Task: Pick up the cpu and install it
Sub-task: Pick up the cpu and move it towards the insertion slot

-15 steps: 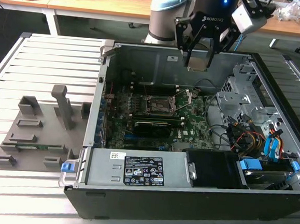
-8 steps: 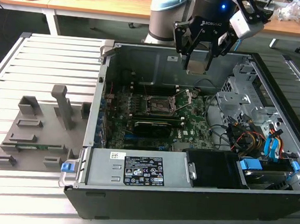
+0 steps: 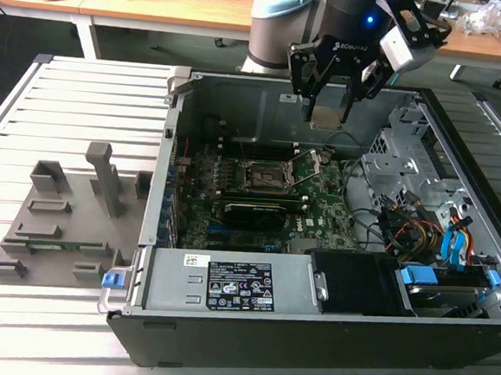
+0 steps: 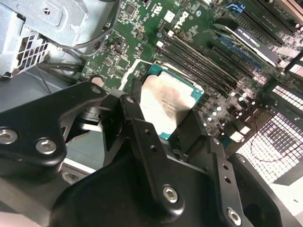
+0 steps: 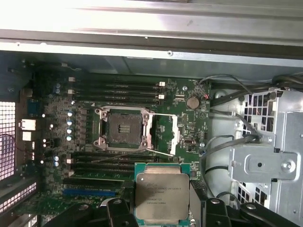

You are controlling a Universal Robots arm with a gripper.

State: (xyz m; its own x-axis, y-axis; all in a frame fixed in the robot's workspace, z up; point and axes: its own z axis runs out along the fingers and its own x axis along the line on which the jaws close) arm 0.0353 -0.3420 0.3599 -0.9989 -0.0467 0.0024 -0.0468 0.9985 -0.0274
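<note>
My gripper (image 3: 329,107) hangs above the open computer case (image 3: 168,190), over the back part of the motherboard (image 3: 319,202), and is shut on the cpu (image 3: 327,117). The cpu (image 5: 162,191) is a flat square chip with a pale silver top and a green edge, and the black fingers (image 5: 198,198) press on two opposite sides. It (image 4: 166,105) shows the same way in the second wrist view, between the two fingers (image 4: 136,101). The socket (image 5: 122,128) lies open with its metal frame lifted, a short way off from the cpu. In the exterior view the socket (image 3: 265,173) is below the gripper, toward that view's left.
A grey fixture tray (image 3: 66,216) sits outside the case at the exterior view's left. A metal drive cage (image 3: 409,157) with loose cables (image 3: 404,226) stands at the case's right. Memory slots (image 5: 118,90) flank the socket. A grey power supply (image 3: 356,283) runs along the front wall.
</note>
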